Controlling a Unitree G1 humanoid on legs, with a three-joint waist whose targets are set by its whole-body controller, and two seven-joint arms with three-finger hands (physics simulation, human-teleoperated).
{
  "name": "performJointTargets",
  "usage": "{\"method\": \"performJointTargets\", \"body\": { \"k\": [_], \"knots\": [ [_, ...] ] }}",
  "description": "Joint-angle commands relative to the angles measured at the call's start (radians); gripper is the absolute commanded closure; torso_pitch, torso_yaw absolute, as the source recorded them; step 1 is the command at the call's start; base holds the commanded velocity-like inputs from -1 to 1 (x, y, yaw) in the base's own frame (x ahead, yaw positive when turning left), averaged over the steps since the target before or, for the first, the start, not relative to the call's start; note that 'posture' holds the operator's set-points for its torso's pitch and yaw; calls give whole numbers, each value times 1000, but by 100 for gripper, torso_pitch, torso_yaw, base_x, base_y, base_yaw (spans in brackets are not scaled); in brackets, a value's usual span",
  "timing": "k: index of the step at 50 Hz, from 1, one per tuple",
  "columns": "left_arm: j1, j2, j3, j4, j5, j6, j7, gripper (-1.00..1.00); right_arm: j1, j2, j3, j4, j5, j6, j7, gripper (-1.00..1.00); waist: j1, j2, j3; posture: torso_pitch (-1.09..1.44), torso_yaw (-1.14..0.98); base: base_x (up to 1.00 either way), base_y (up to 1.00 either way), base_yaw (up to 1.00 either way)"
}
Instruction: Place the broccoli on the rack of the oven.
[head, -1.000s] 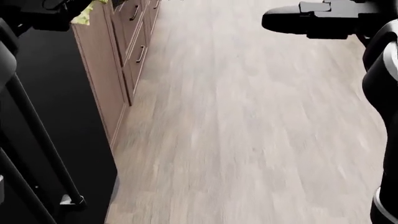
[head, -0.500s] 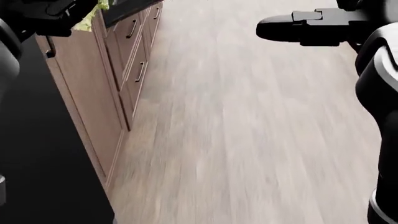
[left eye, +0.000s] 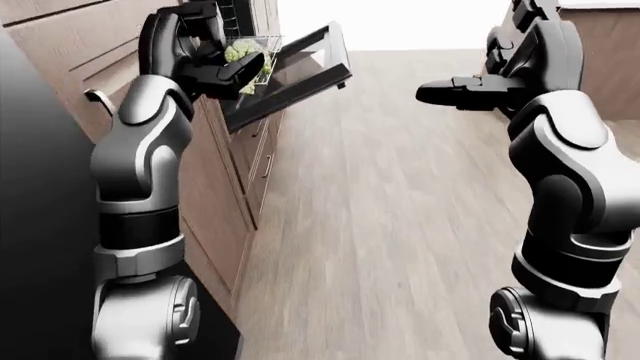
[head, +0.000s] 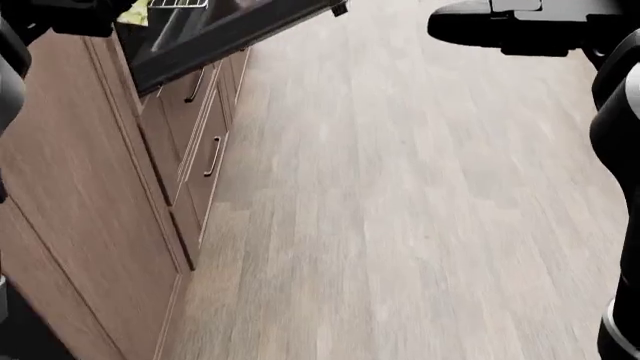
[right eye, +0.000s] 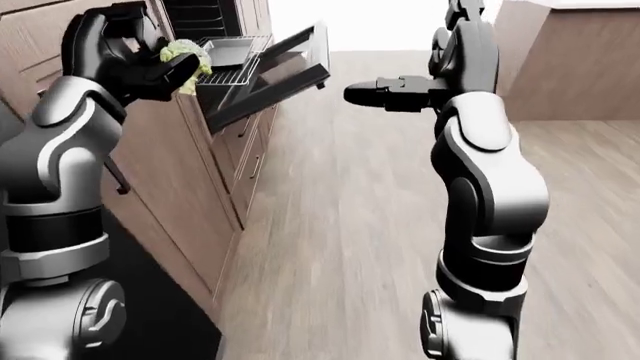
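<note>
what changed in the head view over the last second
The whole picture shifted, so the camera moved with the robot. The black surface at the left edge slid out of view, wooden cabinet fronts took its place, and the open oven door came in at the top. The left hand kept the broccoli; the right hand stayed empty.

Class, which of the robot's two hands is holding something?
The left hand: its fingers close round the green broccoli beside the oven rack. The right hand is empty.
</note>
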Motion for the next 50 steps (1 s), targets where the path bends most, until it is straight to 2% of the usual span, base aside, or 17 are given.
{"method": "performJointTargets", "body": {
  "k": [1,3,4,9,11,13,14,16,22,25,27,29,35,40,42,45,50],
  "knots": [
    [-26,9,9,-19,0,-17,5,100,-25,-12,-4,-15,2,-17,1,-100,0,2,-23,0,0,36,0,0],
    [-26,8,9,-22,0,-16,5,100,-27,-12,-4,-13,2,-17,-2,-100,2,26,-17,0,0,24,0,0],
    [-26,8,9,-21,1,-16,5,100,-28,-13,-4,-9,2,-16,-5,-100,2,22,-29,0,0,8,0,0],
    [-27,8,9,-22,1,-15,6,100,-30,-14,-5,-8,5,-21,-6,-100,3,-20,18,0,0,0,0,0],
    [-28,8,9,-25,0,-12,6,100,-30,-13,-5,-12,8,-21,-6,-100,2,-58,11,0,0,0,0,0],
    [-27,8,10,-28,-1,-9,7,100,-31,-14,-6,-19,12,-20,-6,-100,5,-136,-21,0,0,0,0,0],
    [-27,8,10,-28,-1,-9,7,100,-30,-15,-6,-20,13,-22,-5,-100,14,-106,10,0,0,3,0,0],
    [-26,8,10,-28,-1,-11,7,100,-28,-14,-4,-21,15,-24,-5,-100,-1,-92,-27,0,0,15,0,0],
    [-25,9,10,-26,-2,-14,5,100,-28,-14,-3,-19,16,-27,-5,-100,-3,-52,-27,0,0,23,0,0],
    [-25,9,10,-23,-2,-15,4,100,-27,-14,-2,-15,16,-30,-4,-100,-7,0,-26,0,0,27,0,0],
    [-26,10,11,-22,-2,-15,4,100,-26,-14,-2,-16,16,-29,-4,-100,-11,42,-53,0,0,28,0,0],
    [-26,10,11,-24,-3,-14,5,100,-25,-14,-2,-16,15,-30,-4,-100,-6,33,-31,0,0,29,0,0],
    [-26,9,10,-23,-2,-15,5,100,-26,-13,0,-16,13,-28,-4,-100,12,-18,-31,0,0,28,0,0],
    [-27,10,10,-23,-3,-14,5,100,-28,-13,0,-17,12,-27,-3,-100,29,-99,-54,0,0,28,0,0],
    [-27,9,10,-24,-3,-13,6,100,-29,-13,-1,-20,13,-23,-4,-100,26,-113,-13,0,0,27,0,0],
    [-26,9,9,-26,-3,-12,6,100,-28,-12,1,-19,11,-25,-4,-100,13,-96,-29,0,0,28,0,0],
    [-28,9,10,-18,-1,-18,4,100,-28,-12,1,-12,9,-32,-2,-100,-2,-41,-11,0,0,28,0,0]
  ]
}}
